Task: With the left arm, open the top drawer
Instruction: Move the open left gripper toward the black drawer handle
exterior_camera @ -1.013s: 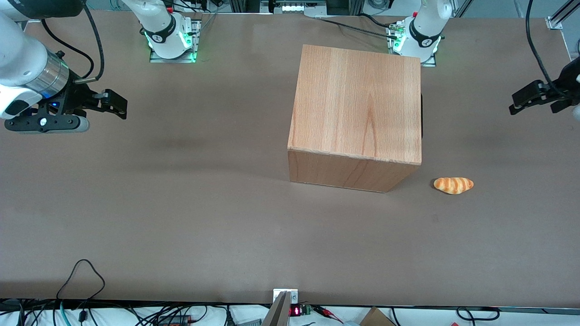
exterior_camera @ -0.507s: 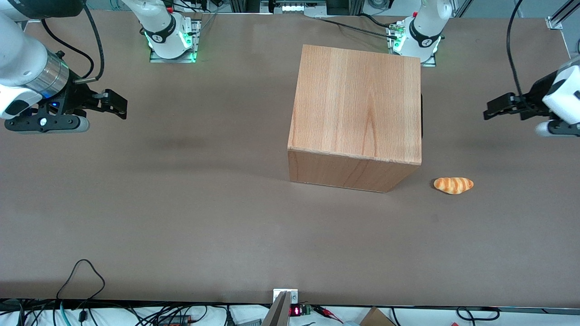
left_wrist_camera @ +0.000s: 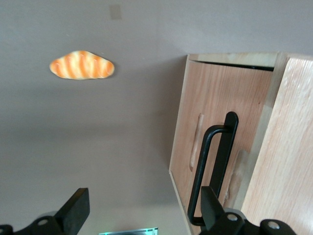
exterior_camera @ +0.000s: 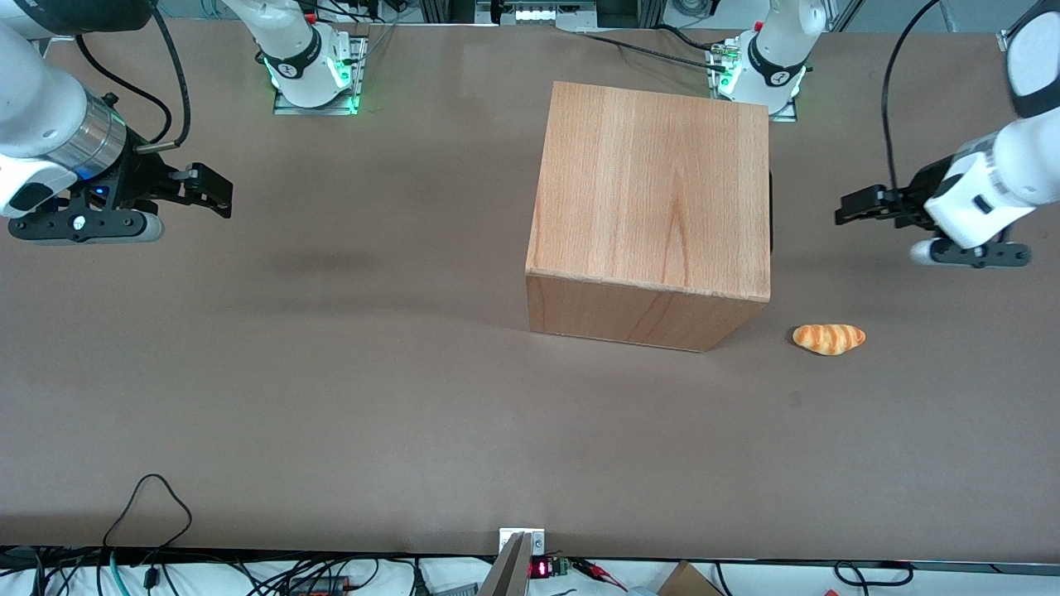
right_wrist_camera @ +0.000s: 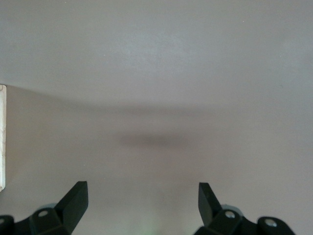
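Nearest the front edge of the desk (exterior_camera: 331,430): bare brown surface only. Farther in, toward the working arm's end: a small striped orange bread roll (exterior_camera: 828,338), lying flat, just beside the near corner of the wood-grain cabinet (exterior_camera: 654,207) but apart from it. Also seen from the left wrist camera as an orange oval (left_wrist_camera: 81,65) on the desk, well apart from the cabinet front.

Cabinet standing upright near mid-desk, slightly rotated, its front turned toward the working arm's end. Top drawer (left_wrist_camera: 215,132) located in that front; flat pale-wood panel carrying a slim black bar handle (left_wrist_camera: 212,171). A thin dark gap visible along one edge of the panel; closed or slightly ajar cannot be told.

Farther from the front camera than the roll, and at the working arm's end: left arm (exterior_camera: 1006,170), white, extended level above the desk toward the cabinet front. Pincer (exterior_camera: 853,205) held in front of the drawer, near the cabinet but well short of touching it. Fingers spread wide apart, nothing between them; one fingertip (left_wrist_camera: 76,208) over bare desk, the other roughly in line with the handle, no contact.

Along the far edge of the desk: two arm bases with green lights.
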Controlling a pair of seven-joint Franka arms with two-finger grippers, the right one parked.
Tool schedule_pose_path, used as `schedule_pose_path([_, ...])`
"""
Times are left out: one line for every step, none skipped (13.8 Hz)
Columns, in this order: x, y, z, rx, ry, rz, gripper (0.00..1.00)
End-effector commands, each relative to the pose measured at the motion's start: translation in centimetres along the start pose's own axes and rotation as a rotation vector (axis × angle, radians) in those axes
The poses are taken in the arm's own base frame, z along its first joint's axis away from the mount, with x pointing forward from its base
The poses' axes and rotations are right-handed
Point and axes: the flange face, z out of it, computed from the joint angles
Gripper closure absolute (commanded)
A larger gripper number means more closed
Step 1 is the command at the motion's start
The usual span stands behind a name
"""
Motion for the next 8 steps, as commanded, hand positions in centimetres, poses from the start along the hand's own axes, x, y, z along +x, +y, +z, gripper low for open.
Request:
schedule_pose_path([-0.7, 0.6, 2.6, -0.036, -0.003, 0.033, 0.00])
schedule_pose_path([-0.6, 0.8, 3.3, -0.037, -0.001, 0.043, 0.00])
schedule_pose_path([-0.6, 0.8, 4.1, -0.038, -0.007, 0.041, 0.00])
schedule_pose_path([-0.6, 0.9, 4.7, -0.045, -0.005, 0.042, 0.00])
schedule_pose_path([-0.6, 0.9, 5.3, -0.051, -0.007, 0.041, 0.00])
schedule_pose_path([-0.6, 1.4, 5.9, -0.049, -0.012, 0.053, 0.00])
schedule_pose_path([-0.6, 1.5, 6.1, -0.056, -0.012, 0.053, 0.00])
schedule_pose_path([-0.7, 1.5, 6.5, -0.065, -0.017, 0.050, 0.00])
